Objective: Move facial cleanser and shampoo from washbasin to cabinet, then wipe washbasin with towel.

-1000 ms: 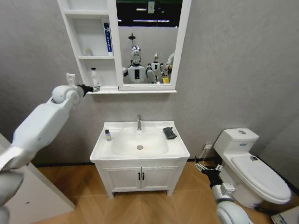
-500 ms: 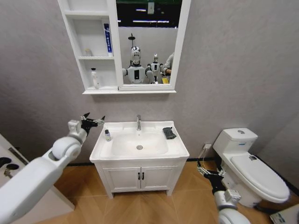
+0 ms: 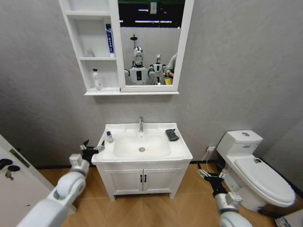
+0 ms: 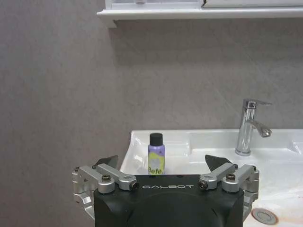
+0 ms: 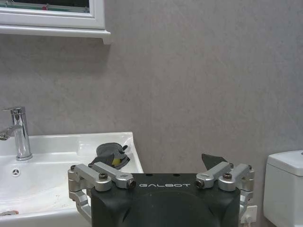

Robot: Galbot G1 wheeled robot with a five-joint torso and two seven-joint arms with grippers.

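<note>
The left pincer (image 3: 93, 147) is hanging released, fingers spread, just off the washbasin's (image 3: 142, 157) left edge and lined up on the small purple bottle (image 3: 109, 137) standing near that corner, so a careless approach is risking tipping it into the bowl.

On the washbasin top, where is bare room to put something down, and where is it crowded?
On the washbasin, the front rim is bare. So is the back ledge between the small bottle and the tap. The back left corner holds that bottle, the back right corner the dark towel. The left gripper hangs open beside the left edge.
</note>
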